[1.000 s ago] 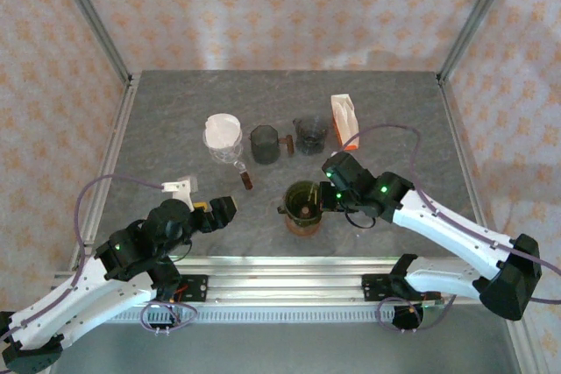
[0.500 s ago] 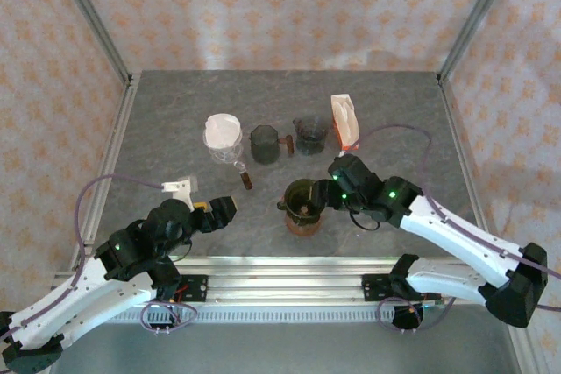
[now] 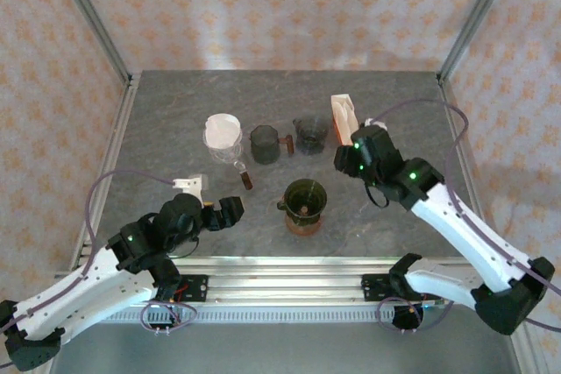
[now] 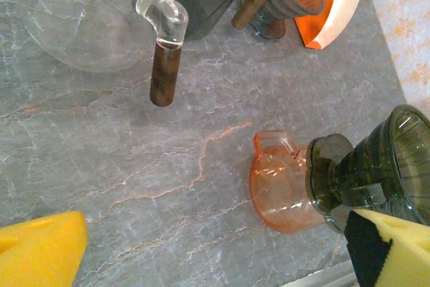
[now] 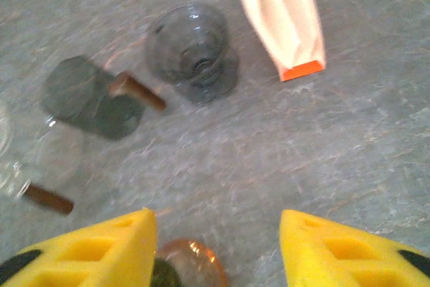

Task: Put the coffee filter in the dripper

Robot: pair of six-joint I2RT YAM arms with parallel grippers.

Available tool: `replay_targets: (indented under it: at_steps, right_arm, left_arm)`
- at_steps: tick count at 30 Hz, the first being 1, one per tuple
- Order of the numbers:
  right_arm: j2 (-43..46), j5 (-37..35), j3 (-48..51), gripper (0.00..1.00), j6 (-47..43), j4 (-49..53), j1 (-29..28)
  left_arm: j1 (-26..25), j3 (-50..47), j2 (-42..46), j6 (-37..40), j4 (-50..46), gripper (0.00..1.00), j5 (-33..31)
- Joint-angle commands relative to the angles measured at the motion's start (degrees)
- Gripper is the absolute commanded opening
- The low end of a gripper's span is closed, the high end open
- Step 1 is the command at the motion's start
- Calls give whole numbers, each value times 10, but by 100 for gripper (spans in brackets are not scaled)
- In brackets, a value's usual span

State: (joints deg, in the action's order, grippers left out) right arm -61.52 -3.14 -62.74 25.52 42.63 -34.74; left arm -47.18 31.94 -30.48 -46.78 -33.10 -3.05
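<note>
Top external: dark-green dripper (image 3: 304,195) atop orange cup (image 3: 302,223); left tool (image 4: 215,250), right tool (image 5: 218,253) apart.

A laboratory robot cell staged as a coffee station. My left arm (image 3: 88,282) and right arm (image 3: 460,225) are bolted to an aluminium rail (image 3: 289,271) nearer than the dripper (image 3: 304,196). Around the dripper lies a grey stone-look worktop (image 3: 175,111), fenced by metal frame posts (image 3: 91,15) and patterned backdrop sheets (image 3: 280,6); a glass jug (image 3: 230,155) stands beyond it, to the left.
</note>
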Motion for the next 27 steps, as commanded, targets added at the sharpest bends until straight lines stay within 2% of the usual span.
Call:
replay_targets:
  at_steps: [1,9,16,23,27]
  right_arm:
    - [-40,14,-24,48,-38,-41,40]
    - [-200,43,-79,41,-87,-124,116]
    - [-370,16,-211,30,-152,-97,143]
    - [-464,-2,-315,25,-156,-70,164]
    - [-491,-13,-333,22,-133,-78,168]
  left_arm:
    - [4,27,0,20,13,100,10]
    - [4,21,2,26,13,100,1]
    - [4,25,-22,41,36,100,16]
    - [5,29,-42,56,36,100,7]
    - [5,30,-47,60,41,100,7]
